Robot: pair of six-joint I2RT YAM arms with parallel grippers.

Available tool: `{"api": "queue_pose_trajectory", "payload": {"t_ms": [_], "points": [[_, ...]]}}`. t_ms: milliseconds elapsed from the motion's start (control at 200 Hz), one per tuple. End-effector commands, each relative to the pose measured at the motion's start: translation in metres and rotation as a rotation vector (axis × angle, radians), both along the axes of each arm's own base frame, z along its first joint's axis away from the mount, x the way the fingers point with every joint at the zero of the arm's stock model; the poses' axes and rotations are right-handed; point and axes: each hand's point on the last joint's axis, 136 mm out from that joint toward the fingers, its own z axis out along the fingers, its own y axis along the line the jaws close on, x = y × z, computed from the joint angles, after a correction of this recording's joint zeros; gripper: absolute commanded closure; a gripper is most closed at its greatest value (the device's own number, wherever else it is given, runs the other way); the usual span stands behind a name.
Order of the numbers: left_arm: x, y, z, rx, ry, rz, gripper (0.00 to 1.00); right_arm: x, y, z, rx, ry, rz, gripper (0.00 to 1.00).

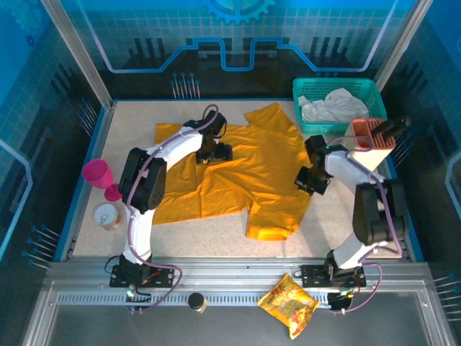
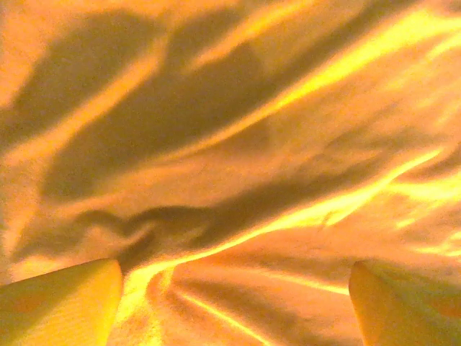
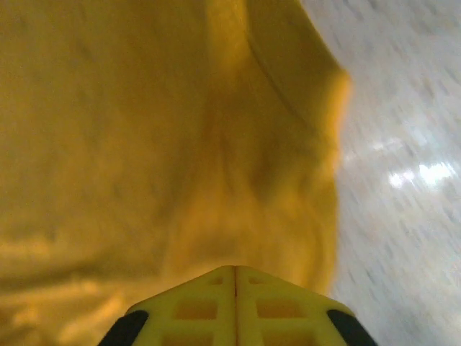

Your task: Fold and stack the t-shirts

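The orange-yellow t-shirt (image 1: pixel 245 180) lies spread open and rumpled on the table (image 1: pixel 86 238), under both end effectors. The left end effector (image 1: pixel 216 153) sits on the shirt's upper part. In the left wrist view its fingers (image 2: pixel 65 303) stand well apart, with creased cloth directly below and ahead of them. The right end effector (image 1: pixel 310 182) is at the shirt's right edge. In the right wrist view its fingers are pressed together, the cloth lies just ahead of the tips and bare table to their right; I cannot tell whether fabric is pinched. Beyond the right end effector, a teal basket (image 1: pixel 306 88) holds a crumpled white cloth (image 1: pixel 333 108). To its right, a salmon holder (image 1: pixel 364 133) has dark items (image 1: pixel 389 128) standing in it.
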Motion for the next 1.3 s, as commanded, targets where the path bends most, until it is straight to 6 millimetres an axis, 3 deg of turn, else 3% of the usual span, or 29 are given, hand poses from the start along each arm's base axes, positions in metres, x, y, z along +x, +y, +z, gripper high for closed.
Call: {"api": "queue_pose_trajectory", "payload": {"t_ms": [0,95,190,425,646,881,1051,1136,1296], "points": [[0.001,0.014,0.052,0.045,-0.082,0.008,0.11,0.032,0.009,-0.012,0.066,-0.053,0.050,0.96],[-0.004,0.024,0.057,0.058,-0.091,0.038,0.10,0.036,0.006,-0.023,0.048,-0.033,0.022,0.98],[-0.019,0.051,0.049,0.097,-0.037,0.122,0.11,0.037,0.001,-0.036,0.041,-0.006,-0.008,0.99],[-0.089,0.114,0.013,0.073,0.116,0.325,0.13,0.015,-0.033,-0.047,-0.107,0.139,-0.043,1.00],[-0.122,0.126,-0.014,0.095,0.221,0.351,0.14,-0.008,-0.060,-0.043,-0.134,0.137,-0.083,1.00],[-0.126,0.129,-0.040,0.136,0.288,0.363,0.15,-0.024,-0.068,-0.047,-0.139,0.141,-0.079,1.00],[-0.125,0.135,-0.043,0.171,0.296,0.372,0.15,-0.012,-0.059,-0.049,-0.086,0.116,-0.046,1.00],[-0.120,0.135,-0.035,0.171,0.273,0.374,0.16,-0.002,-0.049,-0.039,-0.050,0.071,0.001,0.99],[-0.086,0.128,0.009,0.124,0.137,0.363,0.17,0.023,-0.026,0.015,-0.062,-0.075,0.161,0.85]]}}
